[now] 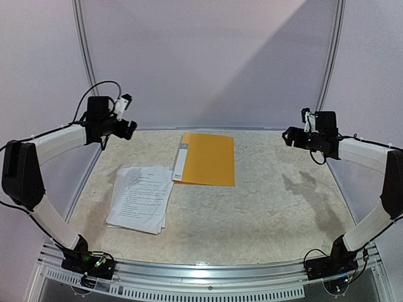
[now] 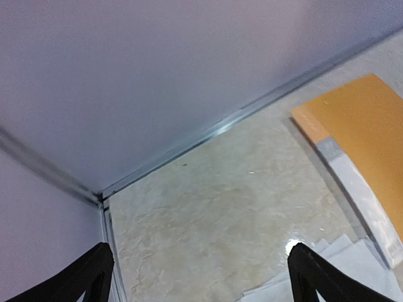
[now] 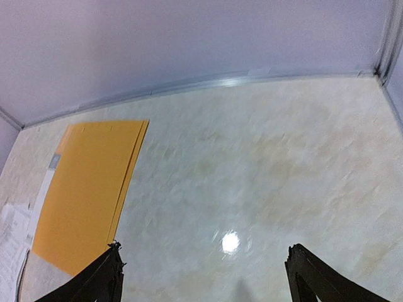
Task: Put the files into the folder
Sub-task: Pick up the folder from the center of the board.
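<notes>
The folder (image 1: 206,158) lies shut and flat at the back middle of the table, orange-yellow with a white spine strip on its left edge; it also shows as the folder (image 2: 368,132) and the folder (image 3: 88,189). The files (image 1: 141,198), white printed sheets in a loose stack, lie to its front left, with corners of the files (image 2: 340,274) and the files (image 3: 11,236) visible. My left gripper (image 1: 128,128) hangs open high over the back left corner. My right gripper (image 1: 288,135) hangs open high at the back right. Nothing sits between either pair of fingers (image 2: 94,277) (image 3: 315,277).
The table (image 1: 271,207) has a beige marbled top with a metal rail along the back wall (image 2: 208,135). White enclosure walls rise behind and at the sides. A bright lamp reflection (image 3: 230,241) shines on the surface.
</notes>
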Available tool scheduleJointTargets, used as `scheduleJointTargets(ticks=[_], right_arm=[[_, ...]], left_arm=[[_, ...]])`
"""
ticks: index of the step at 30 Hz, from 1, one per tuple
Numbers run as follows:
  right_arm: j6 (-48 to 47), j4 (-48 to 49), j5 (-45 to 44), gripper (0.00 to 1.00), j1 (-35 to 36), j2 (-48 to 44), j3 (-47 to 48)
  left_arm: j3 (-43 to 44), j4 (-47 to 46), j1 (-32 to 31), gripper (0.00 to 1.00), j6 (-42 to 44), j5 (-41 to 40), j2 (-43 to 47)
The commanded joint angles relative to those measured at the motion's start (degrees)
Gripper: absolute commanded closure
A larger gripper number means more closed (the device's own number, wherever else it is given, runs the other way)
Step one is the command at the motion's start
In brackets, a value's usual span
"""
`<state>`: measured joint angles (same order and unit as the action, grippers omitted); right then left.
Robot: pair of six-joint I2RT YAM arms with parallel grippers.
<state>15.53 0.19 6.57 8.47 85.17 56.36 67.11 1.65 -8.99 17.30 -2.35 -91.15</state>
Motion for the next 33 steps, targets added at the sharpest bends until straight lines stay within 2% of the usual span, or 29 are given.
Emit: scheduleJointTargets(ticks=[1, 5, 8, 12, 18, 27, 33], right_arm=[[8.84, -10.91, 5.79, 0.10, 4.96, 4.27, 2.22], [15.05, -9.60, 8.29, 0.14, 6.59, 7.88, 3.58], [16.66, -8.68, 8.80, 0.14, 7.90, 10.11, 3.80], [17.48, -7.08, 9.62, 0.14, 9.22, 11.48, 3.54], [18.46, -4.41, 9.79, 0.13, 9.51, 11.84, 2.86], [18.91, -2.42, 10.82, 0.13, 9.50, 12.98, 3.50], [18.77, -2.99, 10.94, 0.13, 9.53, 13.02, 3.20]], left_arm=[[7.56, 30.95, -17.82, 0.04, 23.01, -2.51, -5.69], [9.63, 33.66, -30.27, 0.09, 30.60, -15.71, -12.08], [8.04, 27.43, -36.30, 0.11, 36.84, -26.05, -16.22], [4.93, 17.57, -41.06, 0.15, 45.04, -34.05, -19.95], [2.57, 16.92, -42.42, 0.21, 45.02, -33.50, -22.37], [0.21, 4.46, -42.20, 0.28, 48.40, -34.03, -25.18], [0.02, 0.03, -41.56, 0.31, 49.65, -34.01, -26.02]])
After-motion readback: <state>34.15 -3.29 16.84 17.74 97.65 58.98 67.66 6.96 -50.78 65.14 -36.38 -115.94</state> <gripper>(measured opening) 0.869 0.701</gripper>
